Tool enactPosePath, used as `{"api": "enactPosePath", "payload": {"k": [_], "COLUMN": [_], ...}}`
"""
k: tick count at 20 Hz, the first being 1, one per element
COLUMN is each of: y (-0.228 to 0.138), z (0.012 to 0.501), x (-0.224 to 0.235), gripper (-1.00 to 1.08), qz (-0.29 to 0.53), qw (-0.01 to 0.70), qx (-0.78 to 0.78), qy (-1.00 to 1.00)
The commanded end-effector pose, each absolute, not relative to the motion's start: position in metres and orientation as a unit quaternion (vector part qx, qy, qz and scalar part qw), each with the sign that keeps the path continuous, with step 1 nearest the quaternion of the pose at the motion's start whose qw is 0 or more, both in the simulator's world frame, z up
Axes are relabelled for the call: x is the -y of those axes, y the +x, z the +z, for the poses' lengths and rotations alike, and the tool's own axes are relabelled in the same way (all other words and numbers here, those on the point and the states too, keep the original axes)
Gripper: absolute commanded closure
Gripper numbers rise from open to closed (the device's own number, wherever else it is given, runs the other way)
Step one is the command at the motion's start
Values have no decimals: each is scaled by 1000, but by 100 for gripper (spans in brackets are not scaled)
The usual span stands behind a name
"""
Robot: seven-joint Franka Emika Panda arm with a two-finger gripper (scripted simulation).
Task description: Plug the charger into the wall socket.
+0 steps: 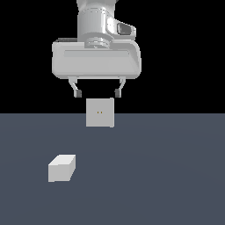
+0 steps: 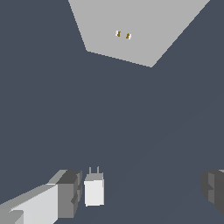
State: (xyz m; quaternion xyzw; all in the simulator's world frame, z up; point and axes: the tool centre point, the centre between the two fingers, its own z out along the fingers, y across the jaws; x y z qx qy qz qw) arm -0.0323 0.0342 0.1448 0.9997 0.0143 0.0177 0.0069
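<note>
Flat, matte slate-blue worktop [image 1: 167,176] filling the lower half of the exterior view, unmarked and evenly lit, ending at a straight horizon against pure black beyond; no walls or furniture discernible

Small plain white box-like charger [image 1: 61,168] lying on the worktop toward the exterior view's left, well apart from the panel and nearer the camera; in the wrist view the same block [image 2: 94,190] showing two thin prongs at one end, pointing toward the panel

Flat upright white square wall socket panel [image 1: 100,113] standing at the worktop's far edge, two tiny yellowish holes at its centre, seen again in the wrist view [image 2: 131,26] as a pale grey slab

Glossy white-grey robot gripper [image 1: 97,93] hanging above the socket panel, fingers spread wide, holding nothing; dark fingertips [image 2: 70,192] visible in the wrist view, one just beside the charger in the picture, not pinching it
</note>
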Motion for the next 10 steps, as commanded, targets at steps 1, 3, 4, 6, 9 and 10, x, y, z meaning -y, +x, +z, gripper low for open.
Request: {"api": "enactPosePath", "payload": {"k": [1, 3, 4, 6, 9, 10], "y": [-47, -60, -66, -77, -92, -96], "z": [131, 119, 113, 102, 89, 85], "x": [-42, -49, -52, -58, -66, -68], "gripper": [-92, -92, -92, -92, -92, -92], "qz": [16, 16, 15, 15, 14, 13], "qw": [6, 4, 4, 3, 1, 1], "qx": [-19, -24, -25, -29, -34, -35], "qy": [1000, 1000, 1000, 999, 999, 999]}}
